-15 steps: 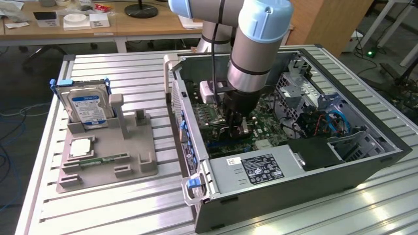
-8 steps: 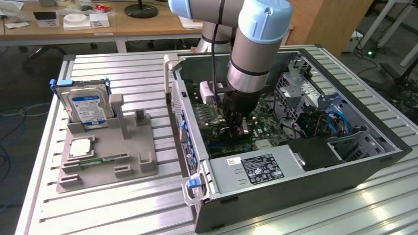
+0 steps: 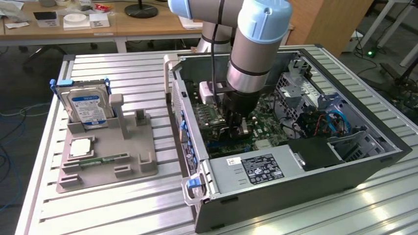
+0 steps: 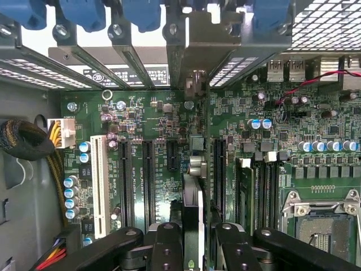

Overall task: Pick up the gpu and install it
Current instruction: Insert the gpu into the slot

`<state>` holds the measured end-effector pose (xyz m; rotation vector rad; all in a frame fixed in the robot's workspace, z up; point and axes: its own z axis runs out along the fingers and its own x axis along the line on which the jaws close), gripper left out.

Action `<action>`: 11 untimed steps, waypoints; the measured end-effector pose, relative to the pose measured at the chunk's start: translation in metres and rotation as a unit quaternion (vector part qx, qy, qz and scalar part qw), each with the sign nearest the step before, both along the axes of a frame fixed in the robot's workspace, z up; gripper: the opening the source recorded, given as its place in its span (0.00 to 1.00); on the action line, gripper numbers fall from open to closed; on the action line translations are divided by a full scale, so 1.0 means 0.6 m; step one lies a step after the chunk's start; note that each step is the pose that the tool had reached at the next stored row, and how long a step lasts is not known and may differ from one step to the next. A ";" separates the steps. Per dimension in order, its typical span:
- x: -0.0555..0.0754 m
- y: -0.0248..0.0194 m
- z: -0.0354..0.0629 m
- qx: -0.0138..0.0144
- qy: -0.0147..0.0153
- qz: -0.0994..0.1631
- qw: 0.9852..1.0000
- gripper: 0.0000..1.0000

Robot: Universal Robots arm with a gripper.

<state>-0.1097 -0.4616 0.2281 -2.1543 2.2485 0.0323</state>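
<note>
GPU (image 4: 192, 217): thin dark card, seen edge-on in the wrist view, clenched between the two fingers of the pincer (image 4: 192, 248). Its long axis runs parallel to the expansion slots (image 4: 148, 175) on the motherboard (image 4: 271, 152), with its metal bracket end toward the slotted rear wall (image 4: 192, 51) of the case.

Position: directly over the board, inside the open computer case (image 3: 365, 161) lying on its side on the table (image 3: 117, 205). In the exterior view the arm (image 3: 251, 54) reaches straight down into the case's middle. Whether the card's lower edge already touches a slot cannot be told; it looks aligned between two long black slots, near the short one.

Clearances: blue retaining clips (image 4: 84, 14) line the rear wall; capacitors (image 4: 73, 192) and a cable bundle (image 4: 25, 141) stand well to one side, memory sockets (image 4: 259, 186) and the CPU socket (image 4: 324, 226) to the other. Room along the card's line appears open.

Outside the case, on the exterior view's left: grey holder tray (image 3: 104, 171) with the hard drive (image 3: 88, 107) upright and a green memory stick (image 3: 104, 159) lying flat.
</note>
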 end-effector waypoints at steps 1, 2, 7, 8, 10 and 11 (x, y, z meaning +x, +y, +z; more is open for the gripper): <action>0.000 0.0000 0.000 0.000 0.000 0.000 1.000 0.27; 0.000 0.0000 0.000 0.000 0.000 0.000 1.000 0.27; 0.000 -0.0001 -0.002 0.000 0.000 0.000 1.000 0.27; 0.000 0.0000 -0.003 0.000 0.000 0.000 1.000 0.27; 0.000 -0.0002 -0.005 0.001 0.000 0.000 1.000 0.27; 0.000 -0.0002 -0.006 0.001 0.000 0.000 1.000 0.27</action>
